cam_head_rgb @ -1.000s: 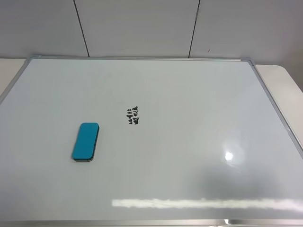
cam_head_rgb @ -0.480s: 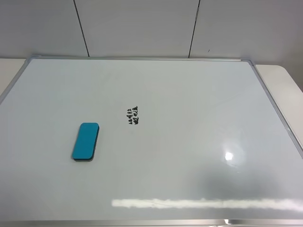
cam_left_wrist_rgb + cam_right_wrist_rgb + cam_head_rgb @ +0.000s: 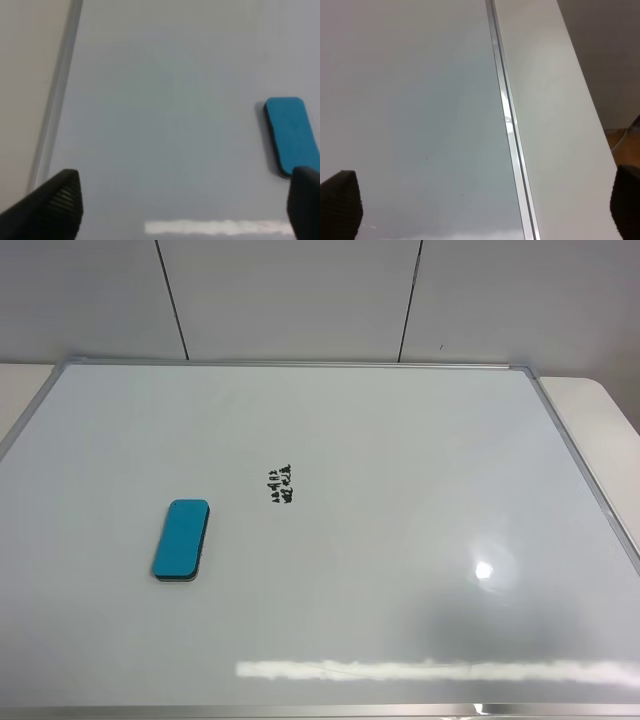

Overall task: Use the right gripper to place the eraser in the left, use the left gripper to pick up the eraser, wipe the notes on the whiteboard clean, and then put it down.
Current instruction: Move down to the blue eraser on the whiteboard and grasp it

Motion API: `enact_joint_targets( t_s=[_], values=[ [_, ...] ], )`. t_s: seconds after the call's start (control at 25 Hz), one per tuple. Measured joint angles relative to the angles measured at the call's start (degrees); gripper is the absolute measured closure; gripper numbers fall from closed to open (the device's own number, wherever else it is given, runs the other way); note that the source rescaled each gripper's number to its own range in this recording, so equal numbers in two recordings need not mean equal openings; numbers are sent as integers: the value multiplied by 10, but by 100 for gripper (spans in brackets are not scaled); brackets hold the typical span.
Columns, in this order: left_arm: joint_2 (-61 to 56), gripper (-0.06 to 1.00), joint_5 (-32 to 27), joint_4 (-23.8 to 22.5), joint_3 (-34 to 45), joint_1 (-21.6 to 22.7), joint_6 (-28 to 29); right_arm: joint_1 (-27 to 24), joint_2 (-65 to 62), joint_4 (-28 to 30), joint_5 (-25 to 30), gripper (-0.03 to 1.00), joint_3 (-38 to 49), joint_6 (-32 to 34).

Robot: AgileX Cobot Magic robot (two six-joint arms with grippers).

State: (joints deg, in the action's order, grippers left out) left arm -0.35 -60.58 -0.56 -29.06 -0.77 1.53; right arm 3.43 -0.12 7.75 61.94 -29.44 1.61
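So the eraser [image 3: 181, 540] is lying flat on the left side of the whiteboard [image 3: 420, 570], a bit down-left of the notes [image 3: 281, 485] and not touching them. On the left gripper [image 3: 180, 207] the fingers are spread with nothing between them. The right gripper [image 3: 482, 207] is wide open too, empty, over the board's right edge.

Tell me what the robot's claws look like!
Only the tips show. The left gripper has black fingers with fine ridges on one pad, like tiny stairs. The right gripper has black fingers with a rough, grainy surface. The arms, cables and any lettering are out of view.
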Motion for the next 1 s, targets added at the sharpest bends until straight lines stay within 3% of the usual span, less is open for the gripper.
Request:
enact_joint_targets(
  t_s=[1.0],
  values=[
    [0,31,0,0,0,0,-1,0,0,0,0,-3,0,0]
  ],
)
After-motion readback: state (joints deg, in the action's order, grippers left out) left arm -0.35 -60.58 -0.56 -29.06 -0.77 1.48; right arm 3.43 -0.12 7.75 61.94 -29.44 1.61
